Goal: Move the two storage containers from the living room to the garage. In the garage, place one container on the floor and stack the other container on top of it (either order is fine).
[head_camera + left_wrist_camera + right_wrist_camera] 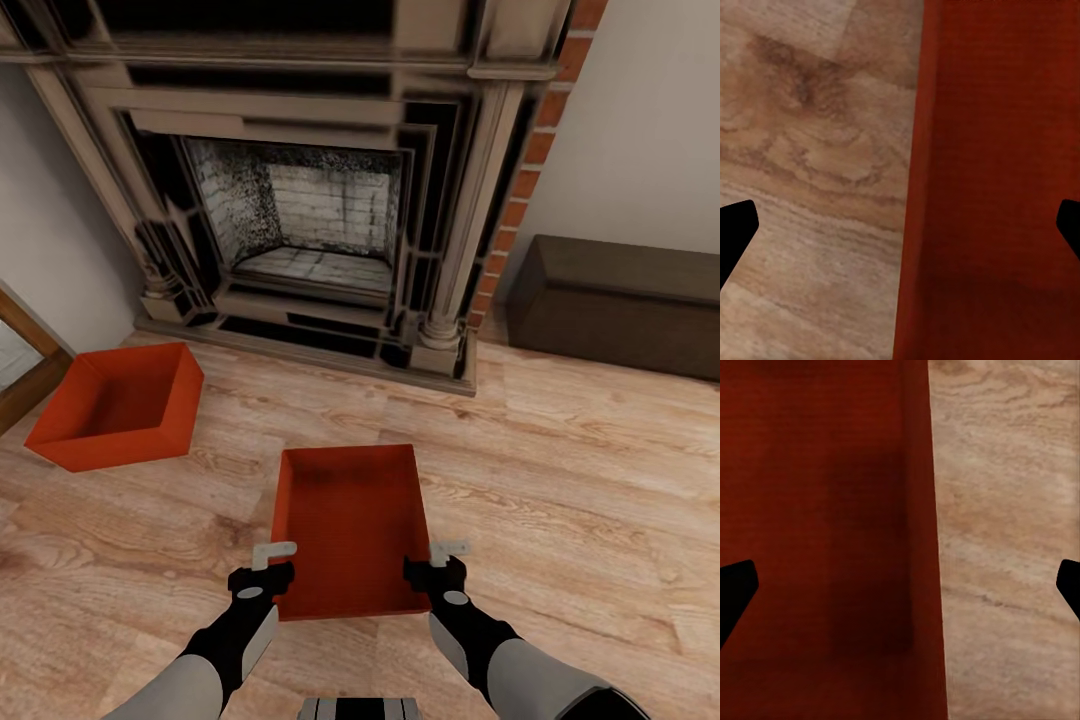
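Both hands, left (272, 562) and right (440, 560), straddle unclenched the plain orange-red lidless container (350, 530).

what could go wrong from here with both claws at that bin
Each claw straddles only a thin side wall of the near container: left claw and right claw sit open at its near corners. An uneven close could tilt or drop it when lifted. The second container lies beside the fireplace, so turning away may clip it.
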Controlling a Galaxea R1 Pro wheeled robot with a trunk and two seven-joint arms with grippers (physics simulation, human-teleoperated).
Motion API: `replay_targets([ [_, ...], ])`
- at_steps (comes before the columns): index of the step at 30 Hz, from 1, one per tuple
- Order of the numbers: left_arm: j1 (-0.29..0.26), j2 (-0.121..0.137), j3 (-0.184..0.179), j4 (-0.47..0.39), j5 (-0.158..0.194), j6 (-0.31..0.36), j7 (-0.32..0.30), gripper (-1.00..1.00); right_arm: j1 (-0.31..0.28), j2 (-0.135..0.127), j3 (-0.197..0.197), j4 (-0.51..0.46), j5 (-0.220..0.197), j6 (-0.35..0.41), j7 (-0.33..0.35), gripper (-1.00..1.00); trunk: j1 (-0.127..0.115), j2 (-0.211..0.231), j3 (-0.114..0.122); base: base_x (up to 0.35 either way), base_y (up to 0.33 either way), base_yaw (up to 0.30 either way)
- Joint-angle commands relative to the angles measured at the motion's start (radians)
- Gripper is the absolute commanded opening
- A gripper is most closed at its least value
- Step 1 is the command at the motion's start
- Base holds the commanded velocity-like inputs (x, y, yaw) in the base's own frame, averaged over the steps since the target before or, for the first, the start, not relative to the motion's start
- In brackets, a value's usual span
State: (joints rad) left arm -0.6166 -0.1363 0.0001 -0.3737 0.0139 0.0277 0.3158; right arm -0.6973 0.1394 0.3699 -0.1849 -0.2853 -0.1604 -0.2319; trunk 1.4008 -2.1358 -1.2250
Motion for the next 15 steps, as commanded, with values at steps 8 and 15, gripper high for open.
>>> replay_targets([
  [8,0.000,0.001,0.001,-0.003,0.001,0.003,0.003,1.00,-0.001,0.001,0.009,0.001,-0.011,-0.002,-0.021,1.00,0.000,0.000,-0.001,0.000,0.000,0.144],
  [15,0.000,0.000,0.001,-0.004,0.001,0.003,0.003,1.00,-0.001,-0.005,0.011,0.003,-0.006,-0.005,-0.024,1.00,0.000,0.000,-0.001,0.000,0.000,0.041],
])
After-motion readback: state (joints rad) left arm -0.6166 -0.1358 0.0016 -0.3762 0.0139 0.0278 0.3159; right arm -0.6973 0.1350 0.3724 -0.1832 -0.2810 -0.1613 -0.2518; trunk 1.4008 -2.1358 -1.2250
